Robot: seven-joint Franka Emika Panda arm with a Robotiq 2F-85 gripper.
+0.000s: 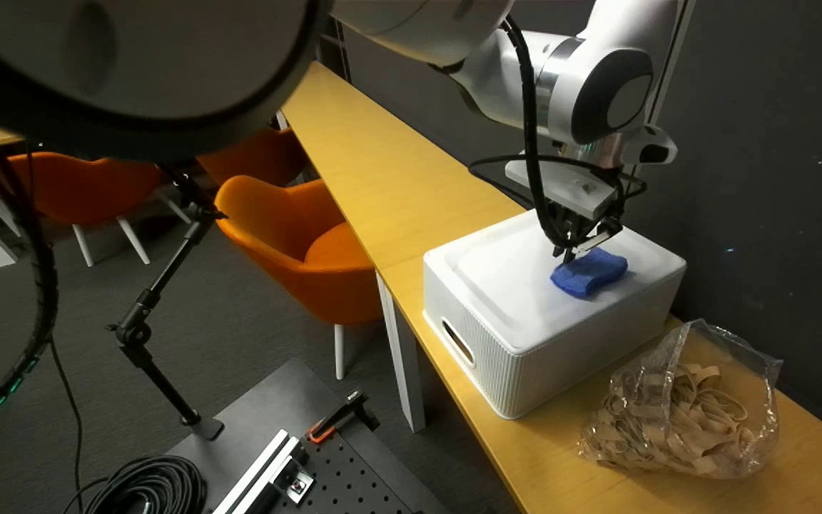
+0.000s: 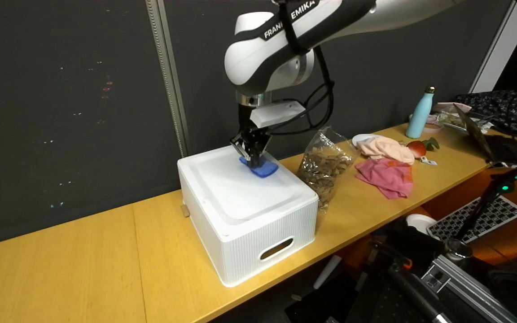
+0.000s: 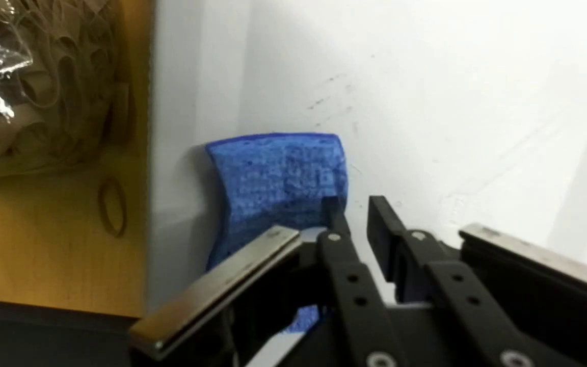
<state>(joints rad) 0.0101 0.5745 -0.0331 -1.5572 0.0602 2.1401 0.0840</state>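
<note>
A blue sponge [image 3: 278,176] with curved-in sides lies flat on the lid of a white ribbed box [image 1: 496,278]. Both exterior views show this sponge [image 1: 591,273] near one edge of the lid. My gripper [image 3: 353,204] points down just above the lid, its fingers parted by a narrow gap with nothing between them. In the wrist view, the left fingertip [image 3: 331,205] overlaps the sponge's right edge; whether it touches, I cannot tell. White lid shows beneath the other fingertip. The gripper's left side hides part of the sponge. In an exterior view the gripper [image 2: 255,162] partly covers the sponge.
Beside the box stands a clear plastic bag [image 1: 689,421] of tan bands. A loose band [image 3: 112,206] lies on the wooden table [image 2: 61,260]. Farther along are a pink cloth [image 2: 386,177], a peach cloth [image 2: 386,149] and a blue bottle [image 2: 420,114]. A dark wall rises behind.
</note>
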